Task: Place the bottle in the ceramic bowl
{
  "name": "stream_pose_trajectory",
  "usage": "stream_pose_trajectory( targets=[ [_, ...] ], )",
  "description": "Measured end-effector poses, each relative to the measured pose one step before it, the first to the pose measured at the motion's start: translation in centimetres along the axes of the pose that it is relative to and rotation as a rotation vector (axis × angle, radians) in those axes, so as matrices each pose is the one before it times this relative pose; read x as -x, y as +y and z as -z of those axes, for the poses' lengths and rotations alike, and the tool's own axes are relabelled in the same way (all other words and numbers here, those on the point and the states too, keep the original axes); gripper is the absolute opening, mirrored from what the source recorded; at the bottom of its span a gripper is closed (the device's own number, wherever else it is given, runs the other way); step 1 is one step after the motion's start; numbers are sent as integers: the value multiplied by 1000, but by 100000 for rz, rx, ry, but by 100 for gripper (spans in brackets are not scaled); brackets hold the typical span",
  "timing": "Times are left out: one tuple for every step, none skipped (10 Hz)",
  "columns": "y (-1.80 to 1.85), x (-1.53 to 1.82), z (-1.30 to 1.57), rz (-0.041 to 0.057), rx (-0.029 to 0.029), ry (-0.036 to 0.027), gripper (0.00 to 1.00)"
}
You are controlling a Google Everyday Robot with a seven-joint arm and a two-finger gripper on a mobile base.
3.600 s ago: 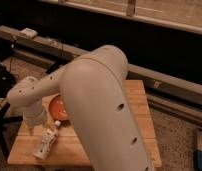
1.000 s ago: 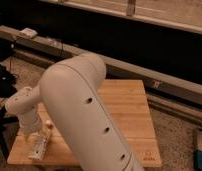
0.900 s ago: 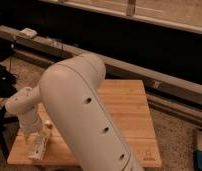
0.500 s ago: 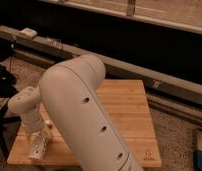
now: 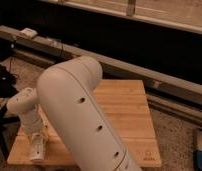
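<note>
- Found gripper (image 5: 39,139) low over front-left corner of wooden table (image 5: 131,112), at the end of the big white arm (image 5: 79,112) that filled mid-frame.
- Read the pale whitish shape just under the gripper as the bottle (image 5: 36,151), at or just above the table top and near the left front edge. Could not tell whether it touched the wood.
- Found the gripper partly open and closing, but could not tell whether it had hold of the bottle. Saw the two pale shapes merge into one.
- Saw no ceramic bowl anywhere in view. Judged it hidden behind the arm, but could not confirm.
- Judged the step in hand as securing and lifting the bottle. Rated the task as early, with nothing placed yet.
- Judged a good grasp as one across the bottle's body, not the neck, and squared up before closing.
- Advised lifting straight up first, clear of the wood, with no dragging toward the near edge.
- Advised carrying low and slow, getting the bowl in sight before committing, and releasing only close above its middle.
- Flagged one risk: with the bottle so near the edge, a sideways nudge could send it off the table.
</note>
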Motion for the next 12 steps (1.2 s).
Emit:
stream_pose_trajectory(
  targets=[
    [-71,103,142,-109,504,-64,12],
    [-77,44,538,140,1638,-490,3],
    [38,75,899,179,2484,-1163,1],
    [62,-29,1488,342,3266,-1425,1],
    [-155,146,2145,217,4309,-1970,1],
    [-506,404,2069,11,3710,-1925,1],
    [-569,487,1848,28,2966,-1956,1],
    [-917,663,2540,-299,3211,-2900,1],
    [-968,739,1929,-160,1644,-2368,1],
    [-1330,1224,1772,-716,544,-2847,1],
    [-1352,1126,1004,-1165,-225,-1906,1],
    [-1763,1378,756,-1919,-1030,-1419,1]
  ],
)
